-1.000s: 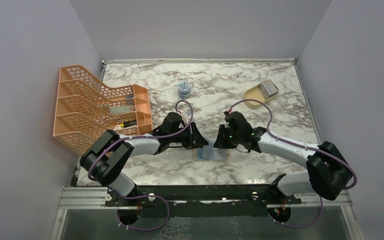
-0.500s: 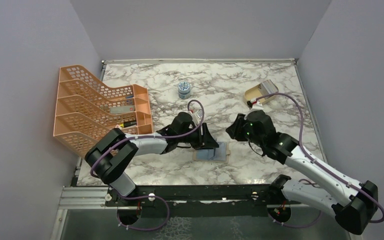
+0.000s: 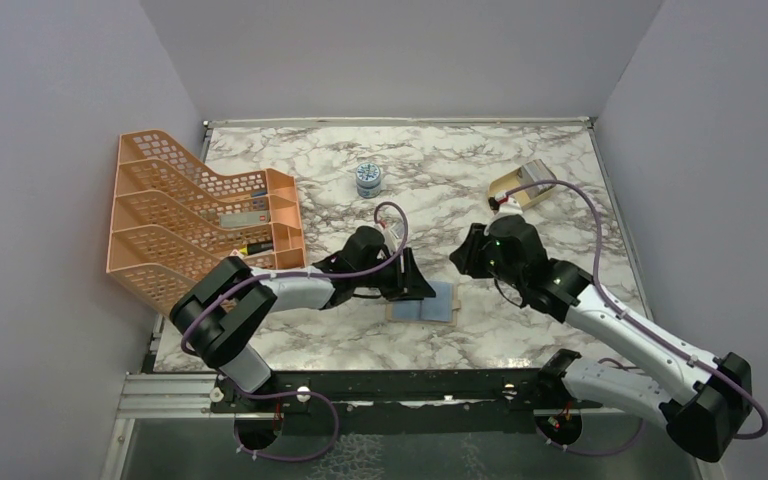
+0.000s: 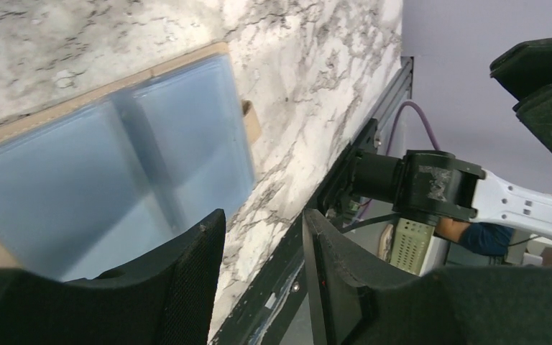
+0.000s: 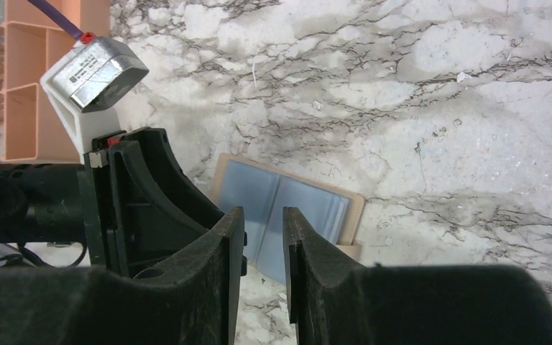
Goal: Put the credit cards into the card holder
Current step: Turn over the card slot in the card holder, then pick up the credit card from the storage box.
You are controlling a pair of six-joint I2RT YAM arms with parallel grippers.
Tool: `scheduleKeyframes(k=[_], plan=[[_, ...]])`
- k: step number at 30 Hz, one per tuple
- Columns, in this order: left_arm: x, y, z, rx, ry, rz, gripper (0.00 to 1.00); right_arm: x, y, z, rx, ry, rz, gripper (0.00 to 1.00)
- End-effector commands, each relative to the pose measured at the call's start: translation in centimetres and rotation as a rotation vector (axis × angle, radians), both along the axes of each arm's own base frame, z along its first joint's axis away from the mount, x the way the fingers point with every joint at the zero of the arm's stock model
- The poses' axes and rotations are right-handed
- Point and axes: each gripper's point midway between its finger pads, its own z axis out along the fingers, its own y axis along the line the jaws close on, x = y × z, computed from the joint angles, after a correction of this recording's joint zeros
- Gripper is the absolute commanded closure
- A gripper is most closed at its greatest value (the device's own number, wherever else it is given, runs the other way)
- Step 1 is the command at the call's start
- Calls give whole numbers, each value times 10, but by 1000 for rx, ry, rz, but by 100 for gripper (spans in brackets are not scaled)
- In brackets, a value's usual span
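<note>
Left gripper point(image 4: 262, 273) was spread and empty, low over the left half of the card holder point(image 3: 428, 302). That lay open and flat near the middle of the table's point(image 3: 440, 160) near edge. Right gripper point(image 5: 264, 287) was barely parted and empty, just beyond it. Couldn't tell if the pale blue pockets held cards. Several silvery credit cards point(image 3: 531, 173) seemed to sit in the beige dish point(image 3: 501, 186) by the far-right corner, so I'd say not done.

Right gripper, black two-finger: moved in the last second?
Yes. The right gripper has drawn back up-right from the open tan card holder, toward the beige rounded dish.
</note>
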Motion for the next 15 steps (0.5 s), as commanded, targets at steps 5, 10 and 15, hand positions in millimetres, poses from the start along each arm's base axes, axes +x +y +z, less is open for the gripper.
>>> scheduleKeyframes(k=[5,10,15], plan=[[11,26,0,163,-141,46,49,24,-1,2,-130,-38,-17,71],[23,50,15,288,-269,81,37,44,8,3,-190,-56,-4,70],[27,76,31,405,-367,94,13,77,-2,-9,-340,-61,-55,67]])
